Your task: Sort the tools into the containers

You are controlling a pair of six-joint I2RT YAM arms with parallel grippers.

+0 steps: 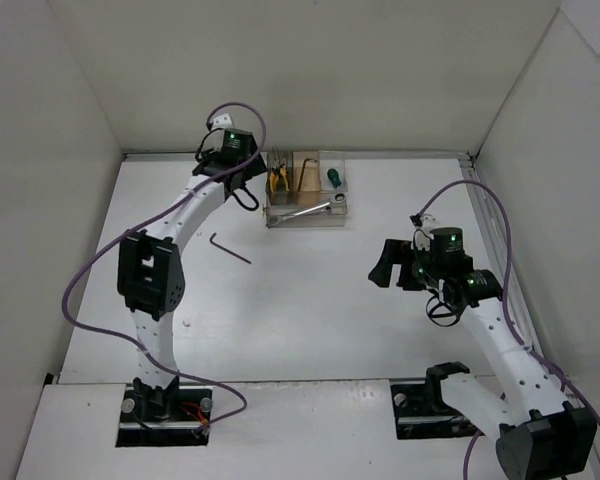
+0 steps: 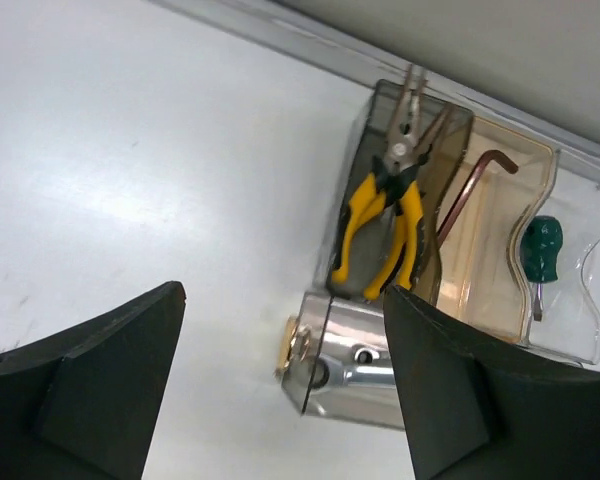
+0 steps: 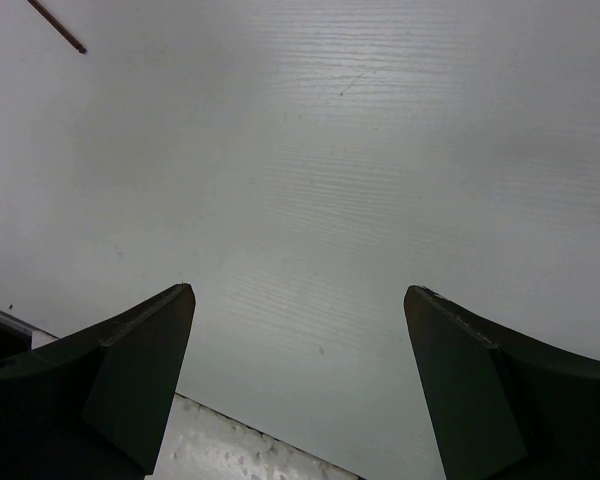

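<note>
Yellow-handled pliers [image 2: 385, 225] sit in the left compartment of the clear organizer box [image 2: 585, 320]. A brown hex key [image 2: 475, 190] leans in the tan middle compartment, and a green-handled screwdriver [image 2: 540, 250] is in the right one. A silver wrench [image 2: 370, 370] lies along the low front tray. A black L-shaped hex key [image 1: 230, 247] lies loose on the counter [image 1: 310, 310], to the left of the box and nearer the arms. The left jaws hover over the box's left end, spread wide and gripping nothing. The right jaws, well apart to the right, are likewise released above the counter.
</note>
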